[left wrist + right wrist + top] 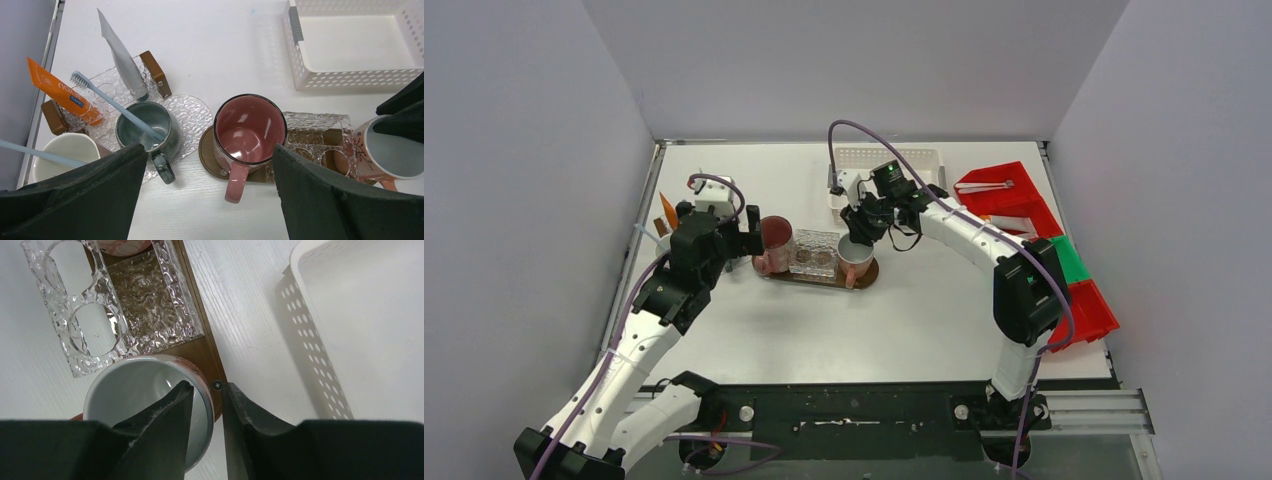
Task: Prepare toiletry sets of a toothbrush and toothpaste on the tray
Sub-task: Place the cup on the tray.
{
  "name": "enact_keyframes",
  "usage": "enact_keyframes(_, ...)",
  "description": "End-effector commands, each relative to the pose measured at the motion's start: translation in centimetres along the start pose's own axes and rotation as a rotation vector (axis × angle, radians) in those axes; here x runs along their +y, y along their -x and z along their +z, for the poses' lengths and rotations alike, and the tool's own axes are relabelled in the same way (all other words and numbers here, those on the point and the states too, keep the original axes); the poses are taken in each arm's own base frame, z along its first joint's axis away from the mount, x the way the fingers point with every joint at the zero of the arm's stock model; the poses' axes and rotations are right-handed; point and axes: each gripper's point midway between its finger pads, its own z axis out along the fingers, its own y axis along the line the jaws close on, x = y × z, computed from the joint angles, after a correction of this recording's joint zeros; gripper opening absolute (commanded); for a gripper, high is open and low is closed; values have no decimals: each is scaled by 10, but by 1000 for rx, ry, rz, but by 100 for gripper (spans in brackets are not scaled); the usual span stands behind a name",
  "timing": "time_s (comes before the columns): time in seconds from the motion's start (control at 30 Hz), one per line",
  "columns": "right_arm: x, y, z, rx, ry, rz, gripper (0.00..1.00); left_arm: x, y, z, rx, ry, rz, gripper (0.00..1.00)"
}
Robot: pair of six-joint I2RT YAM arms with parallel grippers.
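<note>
A pink mug (775, 238) (249, 131), empty, stands on the left end of a brown wooden tray (819, 275) (209, 159). My left gripper (749, 241) (210, 150) is open, with nothing between its wide jaws. A pinkish-white mug (855, 262) (395, 157) (135, 390) stands on the tray's right end (200, 347). My right gripper (857, 238) (206, 386) is opening at its rim, one finger inside and one outside. A dark green mug (146, 125) holds a blue toothbrush (107, 100). A white mug (62, 152) holds another toothbrush.
A clear glass holder (814, 252) (315, 135) (100, 305) sits mid-tray. An orange tube (60, 92) and a silver tube (122, 57) stand in a second glass holder. A white basket (889, 160) (350, 50) (350, 315) is behind. Red bins (1009, 195) lie right.
</note>
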Motion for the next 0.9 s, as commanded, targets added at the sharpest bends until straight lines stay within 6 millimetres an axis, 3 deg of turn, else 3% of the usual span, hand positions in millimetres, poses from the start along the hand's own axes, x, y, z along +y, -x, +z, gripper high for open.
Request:
enact_keyframes(0.0, -6, 38, -20, -93, -53, -27, 31, 1, 17, -1, -64, 2, -29, 94)
enact_keyframes(0.13, -9, 48, -32, -123, -82, -22, 40, 1, 17, -2, -64, 0, -29, 94)
enact_keyframes(0.5, -31, 65, -98, -222, -318, 36, 67, -2, 18, -3, -70, -16, -32, 94)
enact_keyframes(0.63, -45, 56, -126, -239, -444, 121, 79, -2, 18, -4, -75, -17, -34, 94)
enact_keyframes(0.87, -80, 9, -172, -217, -639, 405, 91, -1, 20, -8, -90, -21, -38, 94)
